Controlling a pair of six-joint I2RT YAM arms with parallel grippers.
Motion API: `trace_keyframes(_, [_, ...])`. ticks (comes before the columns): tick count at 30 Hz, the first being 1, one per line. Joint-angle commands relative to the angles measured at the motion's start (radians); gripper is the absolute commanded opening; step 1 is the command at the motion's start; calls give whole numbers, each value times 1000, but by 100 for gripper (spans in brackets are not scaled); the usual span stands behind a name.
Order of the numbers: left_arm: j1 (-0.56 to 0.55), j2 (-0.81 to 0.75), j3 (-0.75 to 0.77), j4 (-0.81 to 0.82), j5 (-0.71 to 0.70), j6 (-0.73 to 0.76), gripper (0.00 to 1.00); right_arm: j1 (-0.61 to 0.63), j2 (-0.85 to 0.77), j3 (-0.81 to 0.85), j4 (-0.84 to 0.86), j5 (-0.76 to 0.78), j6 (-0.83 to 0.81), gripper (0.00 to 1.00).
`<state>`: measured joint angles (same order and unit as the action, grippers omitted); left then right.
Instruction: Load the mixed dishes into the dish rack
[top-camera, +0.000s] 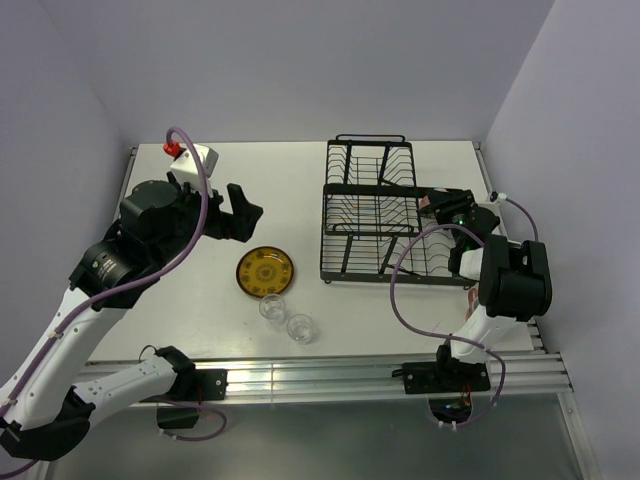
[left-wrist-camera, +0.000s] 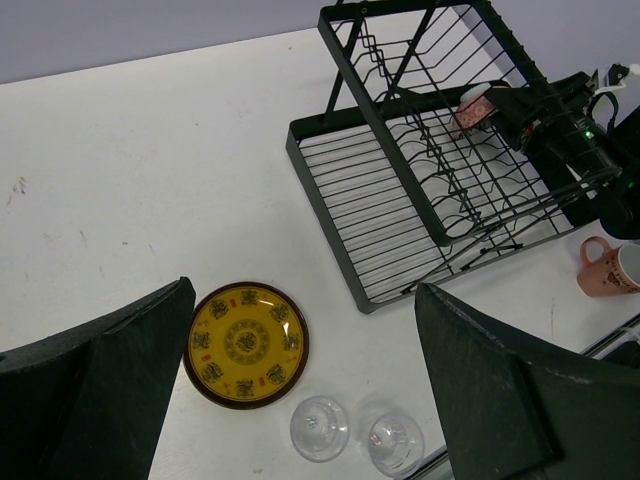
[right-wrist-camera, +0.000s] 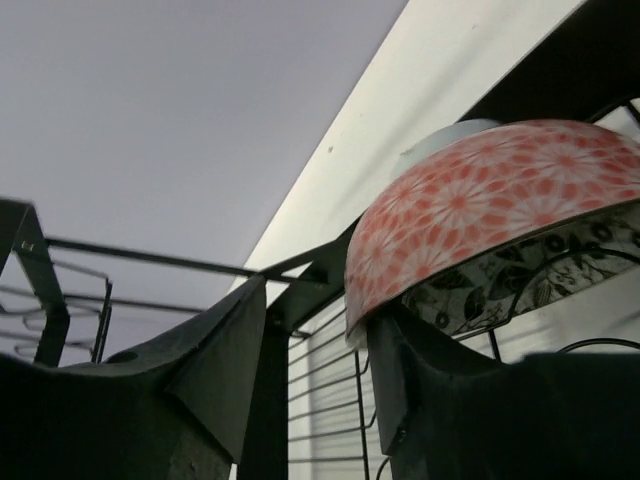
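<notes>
Closest to me, the left arm rears up over the near left of the table (top-camera: 280, 190). Its left gripper (left-wrist-camera: 305, 290) hangs high above the surface with both fingers spread wide and nothing between them. Straight below it, on the table's left half, lies the yellow-orange plate (top-camera: 265, 272), flat, brown pattern facing up. Just near and right of the plate stand two clear tumblers (top-camera: 272, 307) (top-camera: 301, 327), side by side. They sit very close to each other and to the plate's rim, though I cannot tell whether anything touches.

The black wire dish rack (top-camera: 368, 188) takes up the right half of the table, reaching toward the far wall, well apart from the plate and the glasses. The right arm leans in from the near right, and the right gripper (right-wrist-camera: 315, 350) sits at the rack's right end. There the small bowl (right-wrist-camera: 480, 190) is tipped over among the wires, its red flowered outside up and its dark-and-white leafy inside facing down. The jaws stand parted. One finger is tucked under the bowl's rim, while the other keeps clear of it, with rack wires showing through the gap.

A pink mug (left-wrist-camera: 600, 268) stands on the table just in front of the rack's right end. A small white box (top-camera: 190, 155) sits on top of the left gripper.
</notes>
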<state>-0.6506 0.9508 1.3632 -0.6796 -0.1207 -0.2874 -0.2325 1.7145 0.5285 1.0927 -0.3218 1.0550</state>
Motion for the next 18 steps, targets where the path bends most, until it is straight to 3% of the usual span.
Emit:
trace_keyframes(1, [5, -6, -1, -6, -7, -29, 99, 12, -70, -9, -4, -39, -21, 53])
trace_keyframes(9, [16, 14, -10, -28, 4, -48, 99, 22, -167, -35, -109, -42, -32, 73])
trace_keyframes(18, [55, 62, -18, -98, -57, -110, 99, 22, -354, -107, -282, -45, -70, 76])
